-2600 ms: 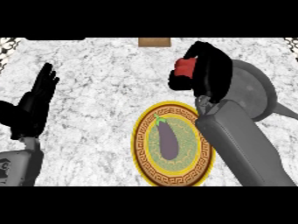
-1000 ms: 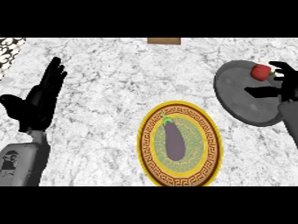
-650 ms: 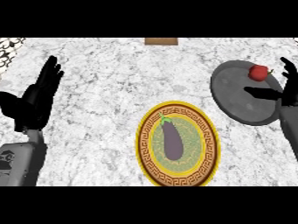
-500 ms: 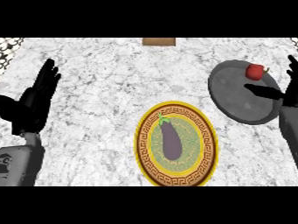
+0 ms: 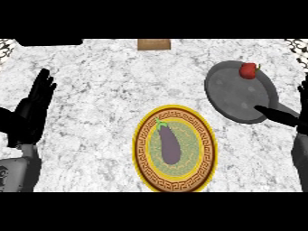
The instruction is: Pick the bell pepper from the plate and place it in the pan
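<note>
marble counter (image 5: 109,85) filled the head view, with a gold-rimmed plate (image 5: 174,185) sitting near the centre, toward six o'clock. on the plate lay a purple eggplant (image 5: 170,145) with its green stem end pointing to about eleven o'clock. the red bell pepper (image 5: 249,70) was not on the plate; it sat inside the grey pan (image 5: 233,94) at about two o'clock of the view, close to the pan's far rim, with nothing touching it. the pan was just beside the plate's upper right edge (their rims looked near but apart). the right hand (image 5: 307,113) stood at three o'clock, just outside the pan's right side, fingers straight and spread upward, thumb reaching over the pan's rim, holding nothing. the left hand (image 5: 26,115) showed at nine o'clock, well apart from the plate, resting with fingers straight and pointing up, also holding nothing. a small brown block (image 5: 153,43) sat at twelve o'clock at the counter's far edge.
</note>
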Motion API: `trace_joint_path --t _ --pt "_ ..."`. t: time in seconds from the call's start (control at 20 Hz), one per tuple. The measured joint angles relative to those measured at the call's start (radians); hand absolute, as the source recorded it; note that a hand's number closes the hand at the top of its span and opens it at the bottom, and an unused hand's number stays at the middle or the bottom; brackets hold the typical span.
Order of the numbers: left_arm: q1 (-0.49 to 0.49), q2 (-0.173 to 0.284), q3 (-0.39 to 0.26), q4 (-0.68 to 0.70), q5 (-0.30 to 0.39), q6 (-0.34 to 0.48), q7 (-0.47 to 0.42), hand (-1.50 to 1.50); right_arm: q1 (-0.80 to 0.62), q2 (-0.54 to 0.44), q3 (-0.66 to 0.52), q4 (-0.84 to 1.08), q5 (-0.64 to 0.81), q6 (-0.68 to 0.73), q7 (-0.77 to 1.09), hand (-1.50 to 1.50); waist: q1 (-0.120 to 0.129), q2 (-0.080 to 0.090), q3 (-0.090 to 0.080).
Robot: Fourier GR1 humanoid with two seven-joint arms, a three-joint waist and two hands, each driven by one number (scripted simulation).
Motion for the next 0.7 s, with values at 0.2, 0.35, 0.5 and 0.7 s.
trace_joint_path --t 0.2,0.35,0.5,0.7 --pt "0.013 0.017 0.018 -0.006 0.004 -0.002 0.007 0.0 0.157 0.021 0.029 -0.229 -0.034 0.079 0.043 -1.5 -0.02 -0.006 -0.002" --pt "0.009 0.019 0.019 -0.013 0.003 0.0 0.016 0.0 0.297 0.052 0.05 -0.428 -0.06 0.116 0.091 -1.5 -0.023 -0.005 -0.002" --pt "0.012 0.014 0.013 -0.018 0.002 -0.001 0.012 0.0 0.451 0.081 0.07 -0.645 -0.084 0.149 0.155 -1.5 -0.019 -0.002 -0.002" --pt "-0.007 0.004 0.007 0.007 -0.002 -0.002 -0.003 0.0 0.641 0.14 0.118 -0.93 -0.069 0.15 0.262 -1.5 -0.003 0.006 -0.001"
